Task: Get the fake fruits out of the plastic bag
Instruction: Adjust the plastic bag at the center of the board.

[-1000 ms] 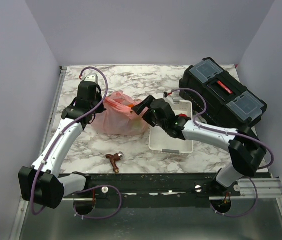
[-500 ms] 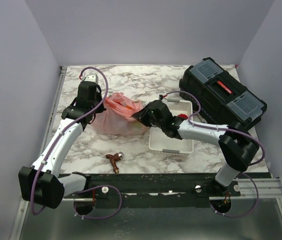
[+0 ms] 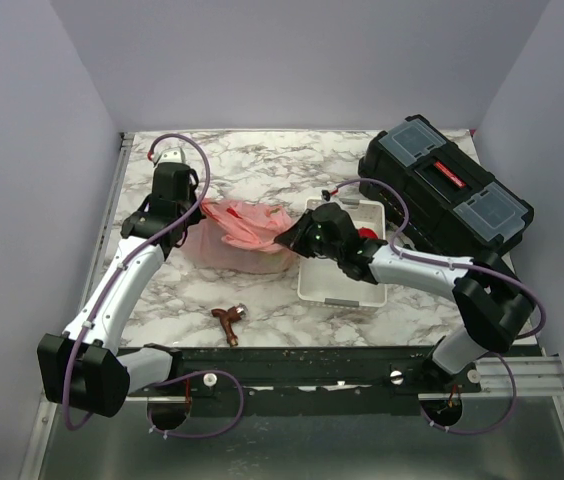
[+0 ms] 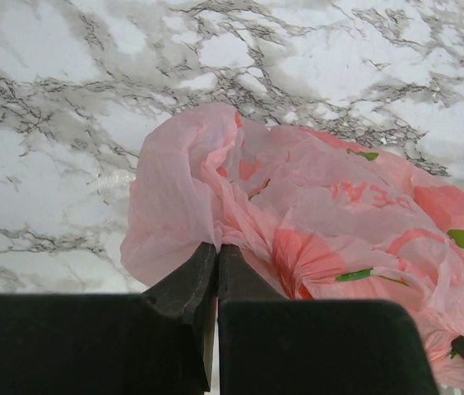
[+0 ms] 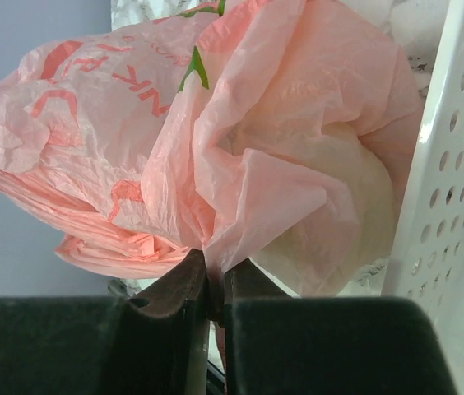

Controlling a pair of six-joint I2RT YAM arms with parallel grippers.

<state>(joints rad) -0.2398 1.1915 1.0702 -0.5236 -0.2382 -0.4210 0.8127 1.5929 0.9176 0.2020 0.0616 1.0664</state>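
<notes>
Table [image 3: 262,160]: marble-pattern top, white with grey veins; carries every item listed below.

Left hand [image 3: 200,207] [image 4: 217,247]: at the left end of the bag, toward the far side of the table. Fingers pressed together with a fold of pink film pinched between them.

Plastic bag [image 3: 247,235] [image 4: 314,214] [image 5: 215,123]: thin, crinkled pink film with red lettering and green marks. Lies on the table between the two hands, left of the tray, gripped at both ends and drawn into a low, stretched heap.

Bag contents: a pale round shape [image 5: 339,189] presses against the film at the end nearest the tray. Which fruit it is cannot be told. The rest of the contents are hidden.

Brown item [image 3: 228,320]: small and rust-coloured, lying on the table nearer the front edge than the bag and apart from it. Too small to identify.

Right hand [image 3: 284,240] [image 5: 214,263]: at the right end of the bag, just beside the tray's left wall. Fingers closed on a gathered fold of the film.

White tray [image 3: 342,298] [image 5: 454,164]: rectangular, with perforated walls, right of the bag. The right arm crosses over it.

Red item [image 3: 364,233]: small, seen inside the tray beside the arm and partly hidden. Identity unclear.

Black toolbox [image 3: 447,195]: lid shut, at the far right of the table, behind the tray.
</notes>
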